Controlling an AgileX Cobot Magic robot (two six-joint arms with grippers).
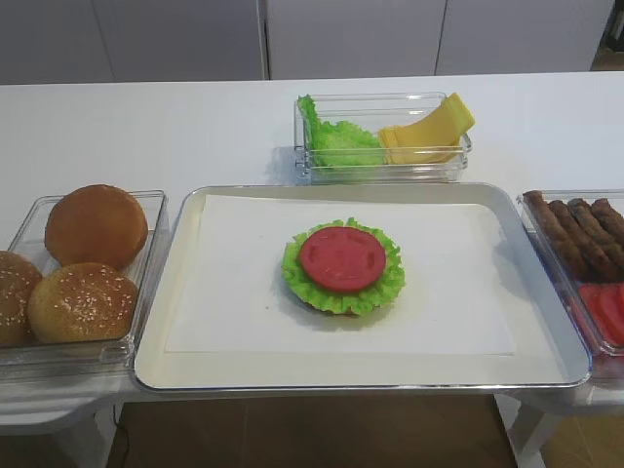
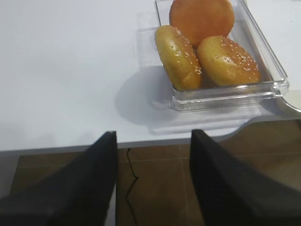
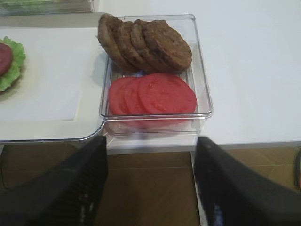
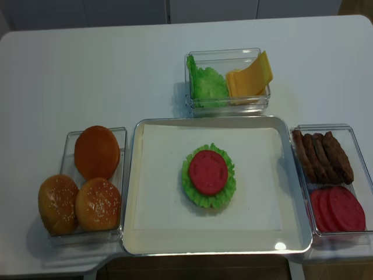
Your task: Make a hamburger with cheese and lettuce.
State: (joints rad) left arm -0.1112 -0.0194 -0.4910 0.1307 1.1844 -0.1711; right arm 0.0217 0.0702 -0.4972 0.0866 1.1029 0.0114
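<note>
The hamburger (image 1: 342, 267) sits mid-tray (image 1: 546, 375), a tomato slice (image 1: 342, 258) topping its lettuce (image 1: 390, 278). Both the left gripper (image 2: 153, 179) and right gripper (image 3: 150, 183) hang off the table (image 1: 146, 127) edge, jaws spread, holding nothing.

The bun base of the hamburger (image 1: 342, 268) lies almost wholly hidden under its green leaf and red disc. In the right wrist view the picture's left edge cuts the hamburger off. The far lettuce (image 4: 207, 83) is partly hidden behind its box wall. Neither high view shows the arms.
</note>
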